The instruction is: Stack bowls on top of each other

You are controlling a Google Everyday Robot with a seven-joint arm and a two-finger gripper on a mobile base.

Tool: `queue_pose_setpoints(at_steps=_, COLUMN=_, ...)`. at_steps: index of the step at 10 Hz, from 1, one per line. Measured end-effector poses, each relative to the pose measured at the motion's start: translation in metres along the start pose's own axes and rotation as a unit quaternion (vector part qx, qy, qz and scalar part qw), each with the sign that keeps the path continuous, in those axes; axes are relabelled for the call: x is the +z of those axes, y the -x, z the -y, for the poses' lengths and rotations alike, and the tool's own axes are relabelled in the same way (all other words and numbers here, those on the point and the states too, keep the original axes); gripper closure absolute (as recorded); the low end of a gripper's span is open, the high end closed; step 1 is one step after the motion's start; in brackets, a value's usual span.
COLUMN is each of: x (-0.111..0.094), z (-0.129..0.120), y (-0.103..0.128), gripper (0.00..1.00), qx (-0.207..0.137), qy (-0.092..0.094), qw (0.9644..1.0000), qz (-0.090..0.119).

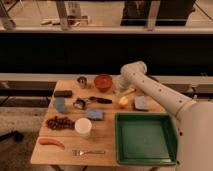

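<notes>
The glossy orange-red bowl [103,82] sits upright at the back middle of the wooden table [107,137]. Farther to the right is a dull greyish-purple round shape [119,83], largely covered by my arm; it may be the purple bowl, but I cannot tell. My white arm comes in from the right, bends at the elbow [133,71] and reaches down. My gripper [121,87] is low over the table just right of the red bowl, mostly hidden by the arm.
A green tray [145,137] fills the front right. Also on the table: metal cup [81,81], white paper cup [83,127], dark block [63,93], black-handled tool [93,101], two blue sponges [94,114] [141,103], yellow fruit [123,101], grapes [59,122], carrot [51,142], fork [87,152].
</notes>
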Motion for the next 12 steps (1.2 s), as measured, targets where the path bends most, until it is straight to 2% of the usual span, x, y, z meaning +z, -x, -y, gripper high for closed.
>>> queue_pose_setpoints(at_steps=2, x=0.005, z=0.01, y=0.024, gripper=0.2, qx=-0.017, qy=-0.005, qw=0.9998, qz=0.01)
queue_pose_setpoints(at_steps=7, x=0.015, z=0.03, y=0.029, gripper=0.2, qx=-0.065, qy=-0.035, qw=0.9969, qz=0.028)
queue_pose_setpoints(at_steps=9, x=0.021, z=0.037, y=0.023, gripper=0.2, qx=-0.077, qy=-0.046, qw=0.9954, qz=0.034)
queue_pose_setpoints(at_steps=12, x=0.035, z=0.036, y=0.026, gripper=0.2, qx=-0.112, qy=-0.054, qw=0.9915, qz=0.038)
